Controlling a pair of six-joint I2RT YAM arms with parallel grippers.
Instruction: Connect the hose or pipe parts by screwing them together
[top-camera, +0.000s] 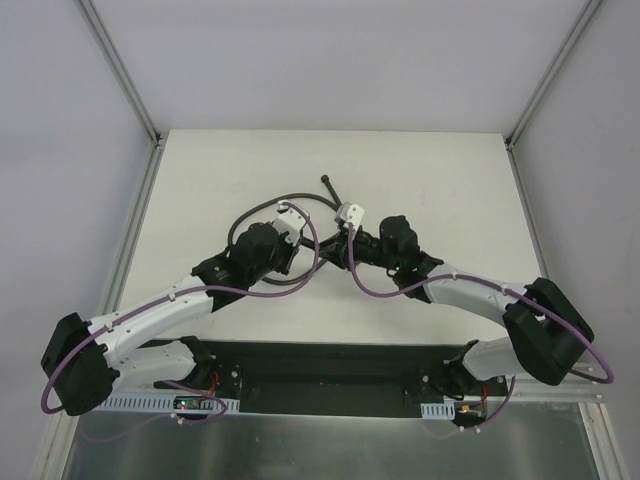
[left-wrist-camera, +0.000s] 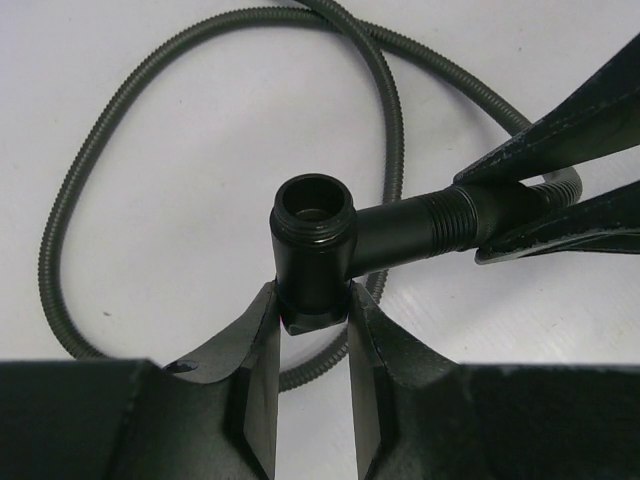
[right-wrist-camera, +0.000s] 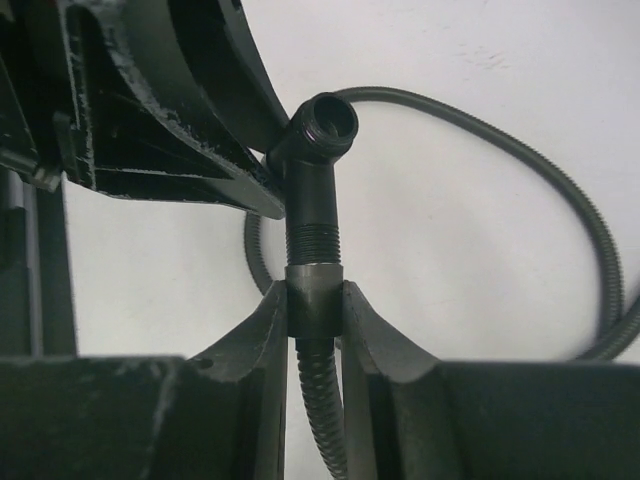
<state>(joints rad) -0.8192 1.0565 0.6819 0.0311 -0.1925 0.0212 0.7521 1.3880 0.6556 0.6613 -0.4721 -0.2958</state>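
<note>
A black elbow fitting (left-wrist-camera: 312, 240) with an open threaded mouth stands upright, and my left gripper (left-wrist-camera: 313, 305) is shut on its lower end. Its side arm carries bare threads (right-wrist-camera: 314, 240) that run into the grey end nut (right-wrist-camera: 314, 295) of a dark grey corrugated hose (right-wrist-camera: 590, 230). My right gripper (right-wrist-camera: 314, 305) is shut on that nut, the hose trailing back between its fingers. In the top view both grippers, left (top-camera: 305, 240) and right (top-camera: 352, 245), meet at mid-table above the hose loop (top-camera: 262, 208).
The hose curls in a loop (left-wrist-camera: 60, 230) on the white table (top-camera: 450, 180) under the grippers. A free hose end (top-camera: 328, 181) lies farther back. Purple arm cables (top-camera: 315, 250) hang near the joint. Metal frame posts (top-camera: 120, 70) flank the table.
</note>
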